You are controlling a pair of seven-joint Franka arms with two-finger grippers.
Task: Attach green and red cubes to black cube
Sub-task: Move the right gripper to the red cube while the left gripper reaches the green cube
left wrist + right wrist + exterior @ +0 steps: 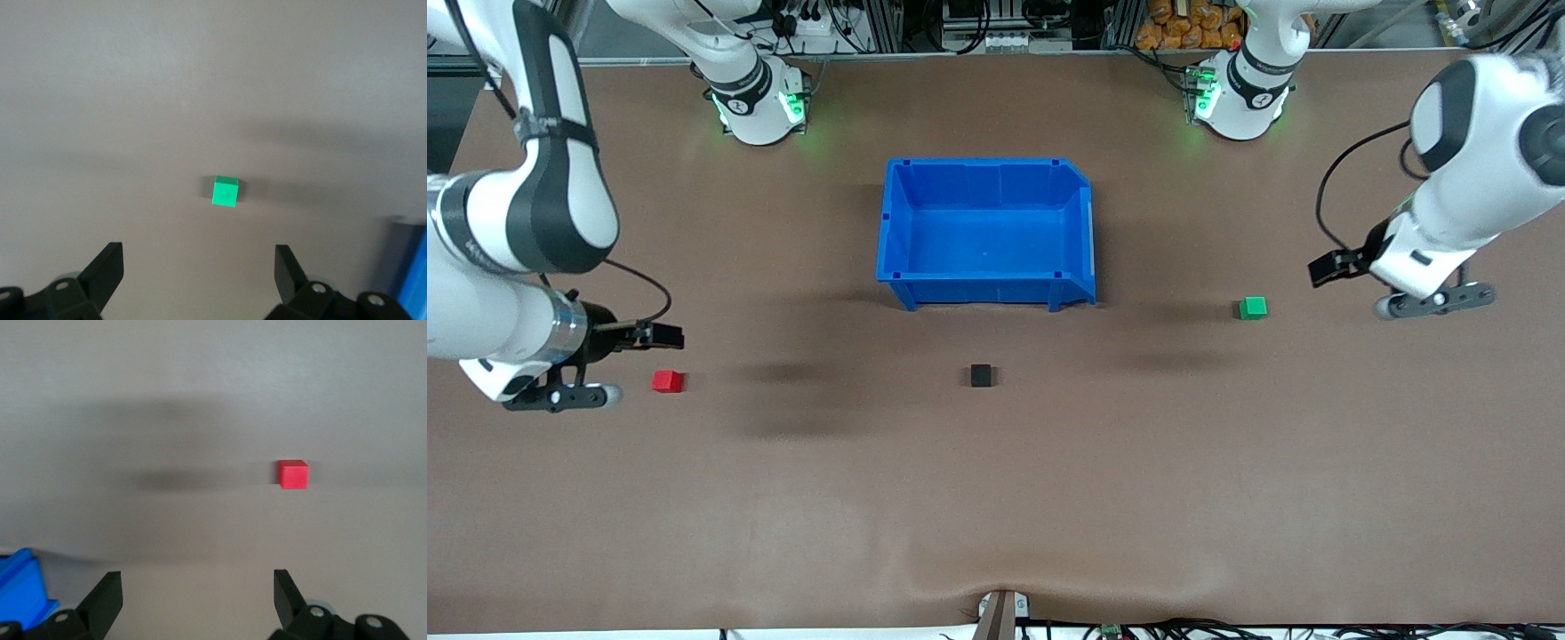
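Left gripper (199, 270) near green cube (225, 191)

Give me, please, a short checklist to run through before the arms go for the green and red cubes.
1. Left tool open and empty: ok.
2. Right tool open and empty: ok.
3. Green cube free on the table, in the left wrist view: ok.
4. Red cube free on the table, in the right wrist view: ok.
5. Black cube alone, nearer to the front camera than the blue bin: ok.
6. Cubes attached: not ok, all three apart.
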